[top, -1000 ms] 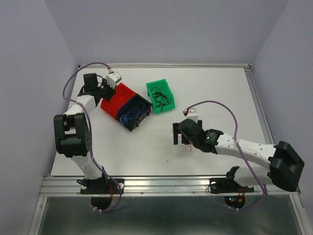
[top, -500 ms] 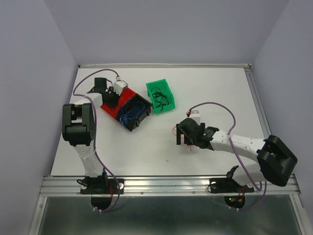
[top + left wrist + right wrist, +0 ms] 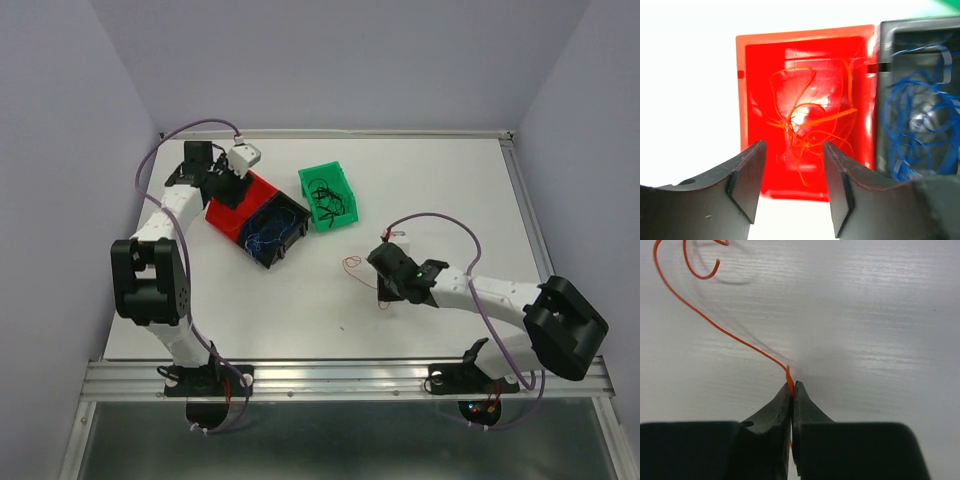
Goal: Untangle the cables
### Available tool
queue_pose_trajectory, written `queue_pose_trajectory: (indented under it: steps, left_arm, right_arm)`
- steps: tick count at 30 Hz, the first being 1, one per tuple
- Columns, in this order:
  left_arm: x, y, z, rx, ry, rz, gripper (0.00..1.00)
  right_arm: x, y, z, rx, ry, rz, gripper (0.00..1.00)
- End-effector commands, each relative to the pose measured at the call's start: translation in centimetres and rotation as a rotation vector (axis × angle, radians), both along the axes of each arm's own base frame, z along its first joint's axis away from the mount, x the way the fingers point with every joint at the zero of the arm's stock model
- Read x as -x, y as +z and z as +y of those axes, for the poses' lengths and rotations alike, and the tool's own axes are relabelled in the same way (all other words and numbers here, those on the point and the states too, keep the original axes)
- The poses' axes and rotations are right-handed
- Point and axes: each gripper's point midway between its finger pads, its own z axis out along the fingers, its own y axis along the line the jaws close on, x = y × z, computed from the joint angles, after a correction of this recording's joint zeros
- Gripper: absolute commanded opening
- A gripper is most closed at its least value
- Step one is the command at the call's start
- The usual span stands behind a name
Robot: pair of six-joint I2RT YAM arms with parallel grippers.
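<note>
the right gripper point(image 3: 791, 387) was pinched tight on a loose red cable point(image 3: 715, 325) that curved away toward ten o'clock over the table point(image 3: 880, 315), while the left gripper point(image 3: 793, 150), jaws apart, hung over the red bin point(image 3: 741, 100) of tangled red cables point(image 3: 800, 125), seemingly touching none.
</note>
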Motion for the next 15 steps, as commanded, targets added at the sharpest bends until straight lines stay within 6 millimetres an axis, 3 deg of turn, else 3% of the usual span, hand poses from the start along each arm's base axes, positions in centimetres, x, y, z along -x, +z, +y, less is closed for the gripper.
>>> queue_pose_trajectory:
  steps: [1, 2, 3, 4, 7, 8, 12, 15]
  left_arm:
    - [1.4, 6.3, 0.0, -0.016, -0.009, -0.109, 0.62]
    - [2.0, 8.0, -0.1, -0.015, -0.015, -0.147, 0.63]
    - [2.2, 7.8, -0.4, -0.008, -0.030, -0.140, 0.63]
    - [3.3, 9.1, -0.8, 0.002, -0.056, -0.164, 0.64]
    - [6.5, 11.1, -4.1, 0.041, -0.195, -0.217, 0.67]
    - [7.7, 11.5, -6.6, 0.066, -0.270, -0.230, 0.68]
    - [12.2, 13.7, -12.4, 0.170, -0.441, -0.284, 0.73]
    - [14.4, 15.3, -15.6, 0.260, -0.560, -0.323, 0.75]
  right_arm:
    - [-1.9, 4.3, 1.6, -0.083, 0.024, -0.107, 0.01]
    - [-2.3, 5.2, 2.1, -0.093, 0.057, -0.130, 0.01]
    - [-2.6, 5.8, 2.4, -0.101, 0.074, -0.146, 0.01]
    - [-3.1, 7.0, 3.0, -0.116, 0.085, -0.173, 0.01]
    - [-3.6, 9.5, 3.8, -0.138, 0.152, -0.230, 0.00]
    - [-4.0, 10.8, 4.2, -0.150, 0.181, -0.259, 0.01]
    - [-4.6, 14.5, 5.6, -0.199, 0.245, -0.332, 0.01]
    - [-4.7, 17.6, 6.9, -0.249, 0.308, -0.379, 0.01]
